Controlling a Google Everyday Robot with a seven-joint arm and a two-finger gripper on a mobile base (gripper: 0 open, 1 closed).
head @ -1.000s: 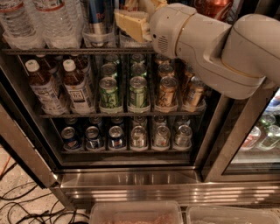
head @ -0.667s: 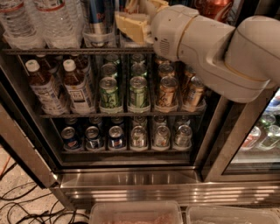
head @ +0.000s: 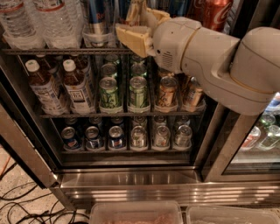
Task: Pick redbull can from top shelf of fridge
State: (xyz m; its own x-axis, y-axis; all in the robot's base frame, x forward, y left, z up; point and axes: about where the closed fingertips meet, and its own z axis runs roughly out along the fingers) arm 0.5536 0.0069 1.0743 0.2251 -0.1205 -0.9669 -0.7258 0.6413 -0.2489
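Pick not yet finished.
Gripper (head: 136, 24) at top shelf (head: 52, 51), at standing redbull can (head: 97, 16); its grip state cannot be told; lift outstanding.

I can make out only white Coca-Cola script on the red can (head: 217, 11), right of my hand (head: 136, 14) at the top shelf (head: 43, 51); the other labels are unreadable.
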